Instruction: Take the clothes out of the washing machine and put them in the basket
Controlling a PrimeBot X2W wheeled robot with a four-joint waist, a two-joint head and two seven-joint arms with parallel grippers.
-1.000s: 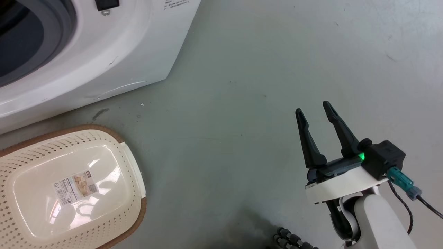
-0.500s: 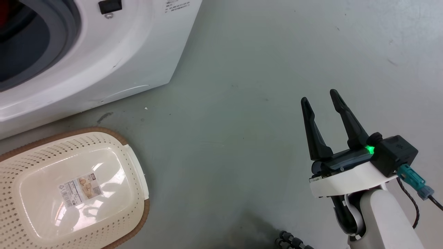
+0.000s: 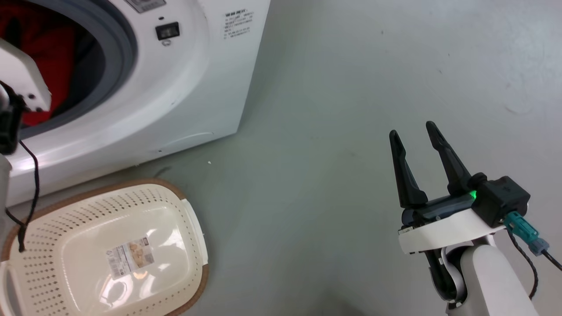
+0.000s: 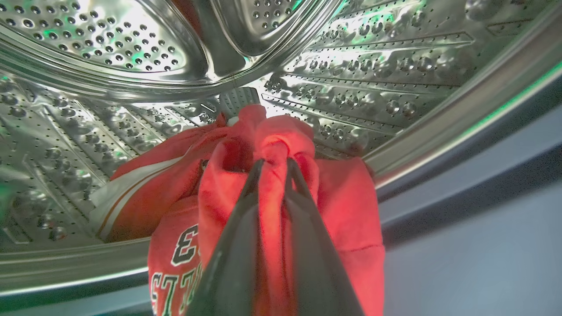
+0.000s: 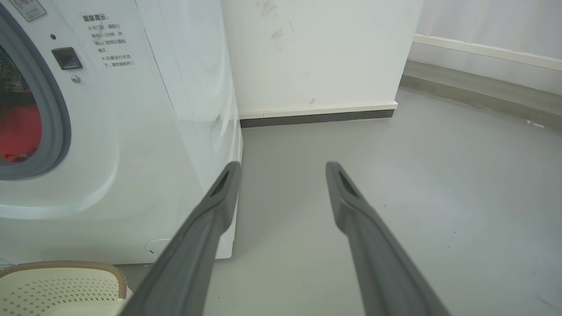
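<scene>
1. While the left arm's wrist (image 3: 19,79) reaches into the washing machine (image 3: 184,101) at the upper left of the head view, red clothes (image 3: 57,61) lie inside its round opening. The empty basket (image 3: 109,199) sits on the floor just below, at lower left, so the haul runs down the frame and the left arm is the nearer one. The right gripper (image 3: 412,130) hangs at lower right, fingers spread around nothing, well apart from both.
2. Along the left wrist view, the left gripper (image 4: 274,161) is clamped on a bunched fold of the clothes (image 4: 342,210), which sit near the front lip of the steel drum (image 4: 109,44), not yet out.
3. From the right wrist view, the right gripper (image 5: 282,166) gapes over bare floor (image 5: 439,197), with the washing machine (image 5: 153,131) at left and the basket (image 5: 66,281) in the bottom-left corner.
4. Against the head picture a second ago, the whole frame has shifted, so the camera has moved. The opening, the clothes and the wrist now show, while the right gripper is spread as before.
</scene>
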